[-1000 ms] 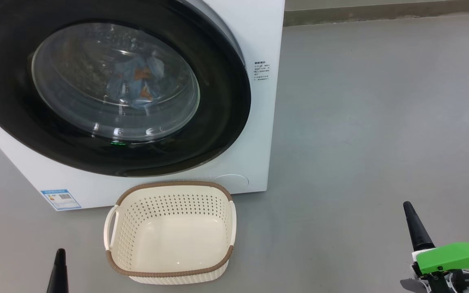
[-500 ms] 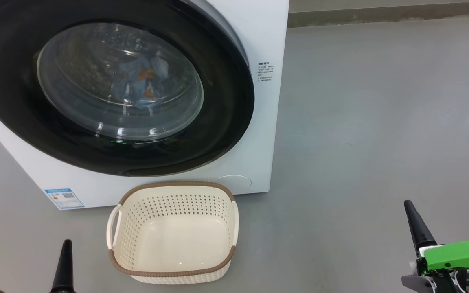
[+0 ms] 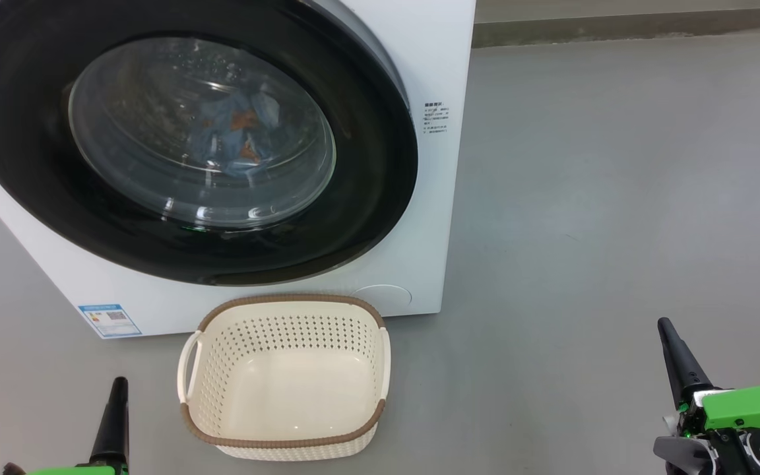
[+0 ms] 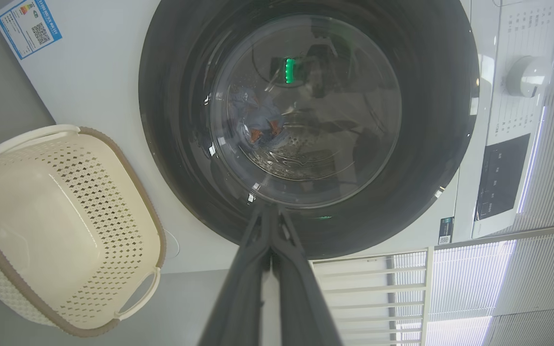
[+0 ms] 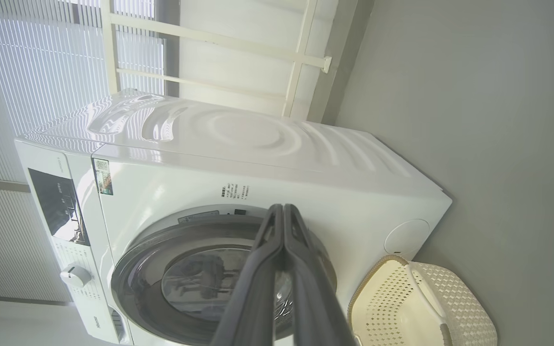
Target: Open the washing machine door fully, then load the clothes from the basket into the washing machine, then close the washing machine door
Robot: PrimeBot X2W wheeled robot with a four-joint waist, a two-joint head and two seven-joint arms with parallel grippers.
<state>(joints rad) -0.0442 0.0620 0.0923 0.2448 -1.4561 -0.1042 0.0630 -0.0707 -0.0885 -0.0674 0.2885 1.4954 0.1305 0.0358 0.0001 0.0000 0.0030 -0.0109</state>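
Note:
The white washing machine (image 3: pixel 439 59) (image 5: pixel 238 158) stands with its round black-ringed door (image 3: pixel 367 198) (image 4: pixel 426 144) shut. Through the glass I see the light blue clothes (image 3: pixel 235 135) (image 4: pixel 258 120) with orange prints lying inside the drum. The cream basket (image 3: pixel 285 376) (image 4: pixel 56 226) (image 5: pixel 421 307) with a brown rim sits on the floor in front of the machine, with nothing in it. My left gripper (image 3: pixel 118 389) (image 4: pixel 270 211) is at the lower left, fingers pressed together, shut and holding nothing. My right gripper (image 3: pixel 667 326) (image 5: pixel 283 209) is at the lower right, also shut and holding nothing.
Grey floor (image 3: pixel 617 198) spreads wide to the right of the machine. A skirting line (image 3: pixel 617 26) runs along the far wall. A control panel with a dial (image 4: pixel 522 77) sits on the machine's front, and window blinds (image 5: pixel 41 72) hang behind the machine.
The whole head view has shifted slightly, the machine and basket sliding right. More of both grippers shows at the bottom corners. Door, clothes and basket stay as they were.

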